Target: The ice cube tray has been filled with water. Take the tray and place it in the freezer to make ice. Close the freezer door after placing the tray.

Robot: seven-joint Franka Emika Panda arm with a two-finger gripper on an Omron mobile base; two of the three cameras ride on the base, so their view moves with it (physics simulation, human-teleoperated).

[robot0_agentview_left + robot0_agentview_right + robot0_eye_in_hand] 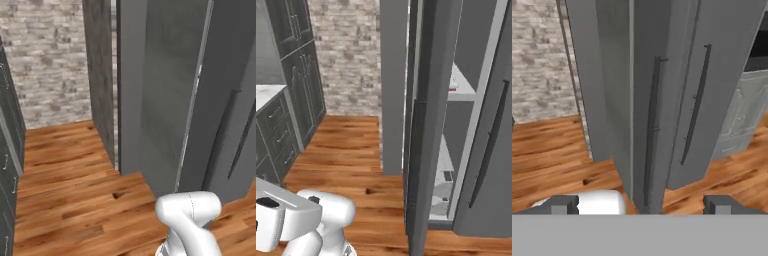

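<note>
My fingers (640,204) stood wide apart and held nothing; their two dark tips showed at the bottom of the hand view, one at 7 o'clock and one at 5 o'clock. Between them, straight ahead at 12 o'clock, I faced the thin edge of the freezer door (646,105), which stood open toward me. Its long dark bar handle (652,125) ran down the edge, and a second similar handle (694,102) was on the neighbouring dark door at about 1 o'clock. I could not tell if my fingers touched the door; they seemed just near its lower edge.

In the right base view the freezer (466,140) was open, and I could see its pale inside walls and shelves through the gap between the two doors. On the upper shelf (463,95), at about 2 o'clock in that view, lay a small pinkish strip, the ice cube tray (453,90); only its end was visible behind the door (428,125). Lower in the freezer some round grey things stood on the bottom, too unclear to name.

In the left base view the door (170,95) rose in front of me as a broad grey slab. The wooden floor (70,200) lay at 7 o'clock and a brick wall (50,60) at 10 o'clock.
</note>
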